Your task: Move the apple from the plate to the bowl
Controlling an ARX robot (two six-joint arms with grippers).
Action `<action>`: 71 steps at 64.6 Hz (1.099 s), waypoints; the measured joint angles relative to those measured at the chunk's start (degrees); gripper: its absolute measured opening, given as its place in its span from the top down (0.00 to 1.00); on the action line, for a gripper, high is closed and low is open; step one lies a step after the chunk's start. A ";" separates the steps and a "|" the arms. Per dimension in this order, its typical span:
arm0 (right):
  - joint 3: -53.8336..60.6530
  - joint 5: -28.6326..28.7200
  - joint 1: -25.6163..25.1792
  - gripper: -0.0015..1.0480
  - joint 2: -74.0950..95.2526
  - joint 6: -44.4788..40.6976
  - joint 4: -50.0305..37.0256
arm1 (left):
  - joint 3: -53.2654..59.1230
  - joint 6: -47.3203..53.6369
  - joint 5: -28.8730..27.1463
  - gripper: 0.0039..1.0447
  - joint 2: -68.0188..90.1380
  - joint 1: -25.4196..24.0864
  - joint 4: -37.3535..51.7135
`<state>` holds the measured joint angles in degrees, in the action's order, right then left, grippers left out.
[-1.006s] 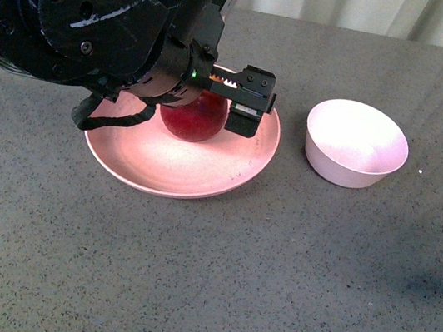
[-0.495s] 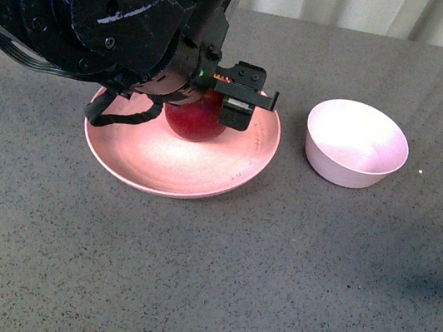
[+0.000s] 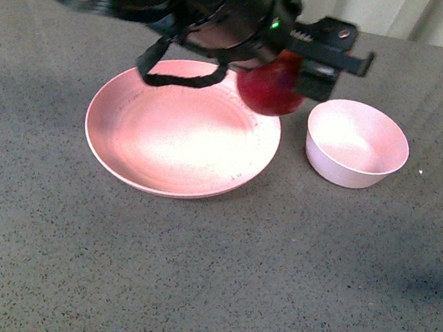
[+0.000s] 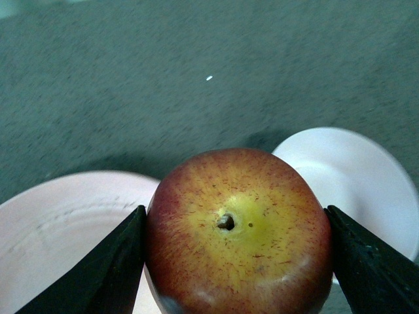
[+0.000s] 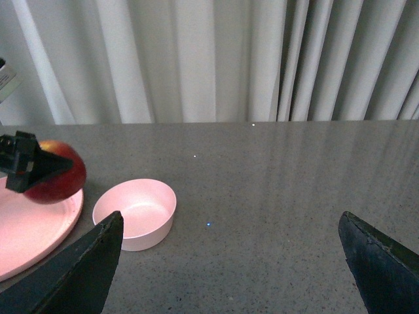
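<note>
No words, numbers, labels or signs to read in any of the views.
</note>
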<state>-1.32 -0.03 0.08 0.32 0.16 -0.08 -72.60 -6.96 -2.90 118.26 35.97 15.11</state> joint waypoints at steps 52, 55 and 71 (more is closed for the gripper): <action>0.00 0.00 0.00 0.09 0.00 0.00 0.00 | -11.61 2.49 6.45 0.33 9.75 5.57 -2.89; 0.00 0.00 0.00 0.09 0.00 0.00 0.00 | -12.37 2.45 5.90 0.33 10.49 5.57 -2.97; 0.00 0.00 0.00 0.09 0.00 0.00 0.00 | -13.94 2.34 5.01 0.09 11.87 5.35 -3.39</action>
<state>-1.32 -0.03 0.08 0.32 0.16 -0.08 -86.54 -4.62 2.11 130.13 41.32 11.73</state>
